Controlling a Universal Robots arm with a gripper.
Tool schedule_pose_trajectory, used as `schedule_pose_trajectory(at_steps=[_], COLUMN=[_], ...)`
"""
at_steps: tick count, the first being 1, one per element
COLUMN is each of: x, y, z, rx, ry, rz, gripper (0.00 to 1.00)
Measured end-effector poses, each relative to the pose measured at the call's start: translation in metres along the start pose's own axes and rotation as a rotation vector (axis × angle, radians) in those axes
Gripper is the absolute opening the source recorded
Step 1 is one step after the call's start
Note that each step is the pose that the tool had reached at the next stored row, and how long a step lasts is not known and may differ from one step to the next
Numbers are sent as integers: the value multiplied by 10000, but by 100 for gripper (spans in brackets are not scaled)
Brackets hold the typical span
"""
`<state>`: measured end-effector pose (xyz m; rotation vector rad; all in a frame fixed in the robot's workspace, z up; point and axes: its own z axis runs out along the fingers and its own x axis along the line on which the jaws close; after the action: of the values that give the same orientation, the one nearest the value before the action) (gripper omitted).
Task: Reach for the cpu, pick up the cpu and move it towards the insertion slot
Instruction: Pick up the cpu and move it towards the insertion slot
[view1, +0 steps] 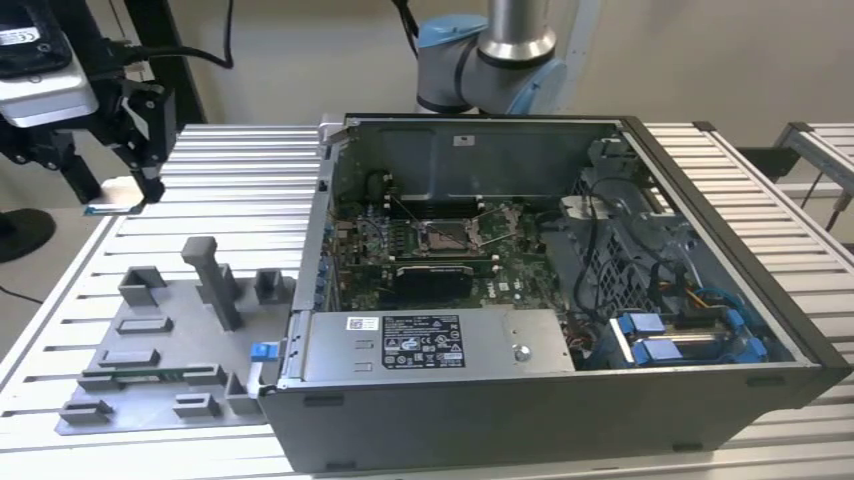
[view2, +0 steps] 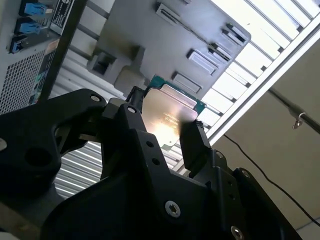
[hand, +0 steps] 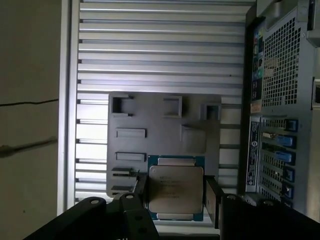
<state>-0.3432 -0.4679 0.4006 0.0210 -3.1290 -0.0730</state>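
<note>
Currently one cpu (hand: 176, 192) pinched in one claw (view2: 165, 121).

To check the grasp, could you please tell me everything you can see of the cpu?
The cpu is a thin square chip with a silvery metal top face, faintly printed, on a green-edged board. It is held off the table by the gripper, whose black jaws press two opposite edges. The grey tray lies beyond it in both wrist views.
</note>
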Motion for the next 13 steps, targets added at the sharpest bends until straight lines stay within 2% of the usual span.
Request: schedule_pose_trajectory(at_steps=[13], x=[-390], y=[-5], z=[-4], rx=[-1], ry=[12], rz=[0], gripper=[0])
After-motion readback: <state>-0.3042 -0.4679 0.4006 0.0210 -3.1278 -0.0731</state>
